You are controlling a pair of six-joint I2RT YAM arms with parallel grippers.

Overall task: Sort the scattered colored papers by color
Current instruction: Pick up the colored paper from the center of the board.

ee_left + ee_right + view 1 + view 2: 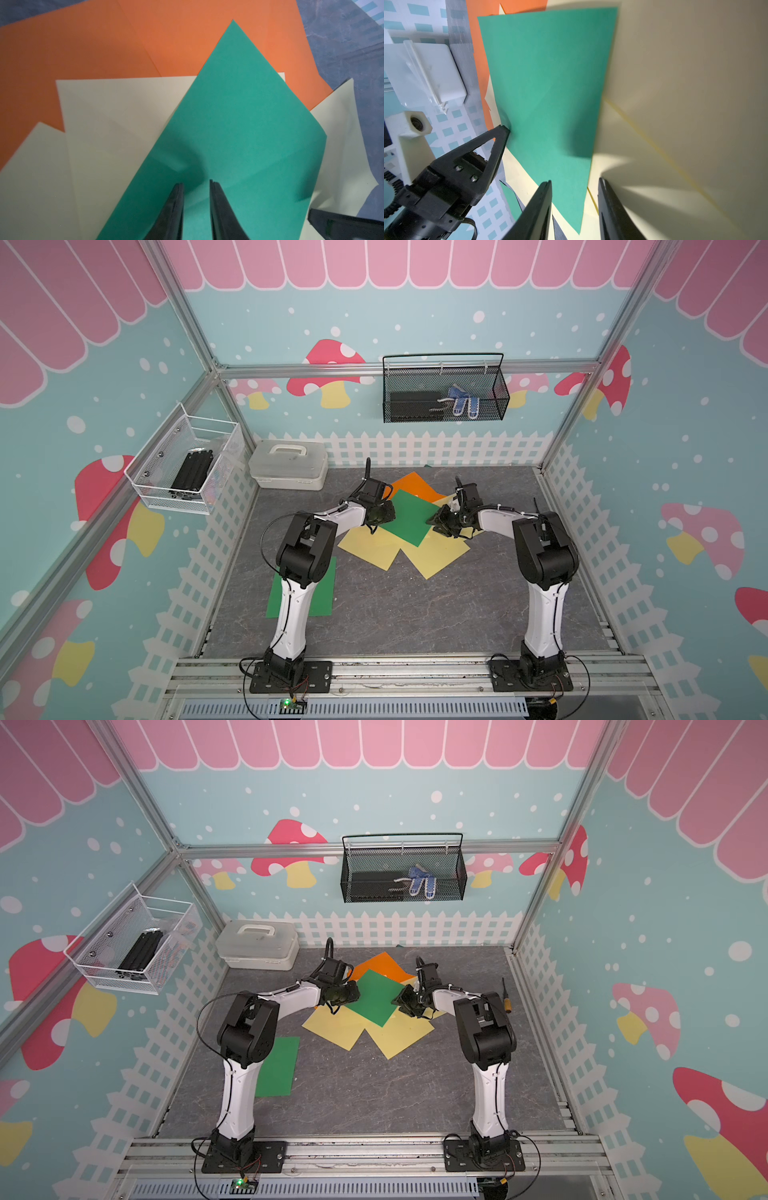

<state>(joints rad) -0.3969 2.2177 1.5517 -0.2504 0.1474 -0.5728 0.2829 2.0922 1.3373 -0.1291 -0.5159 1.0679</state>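
Note:
A pile of colored papers lies mid-table in both top views. A dark green sheet (409, 516) (372, 996) is on top, over orange sheets (413, 485) and pale yellow sheets (368, 549) (436, 556). Another green sheet (322, 597) lies flat at the front left, partly under my left arm. My left gripper (384, 516) (196, 184) is at the top green sheet's (239, 124) left edge, jaws narrowly apart over it. My right gripper (434, 522) (575, 180) is open at its right corner, and the sheet's (550, 83) edge reaches between the jaws.
A white lidded box (289, 464) stands at the back left of the table. A black mesh basket (444, 389) hangs on the back wall and a white wire basket (183, 464) on the left wall. A yellow-handled tool (508, 1000) lies beyond my right arm.

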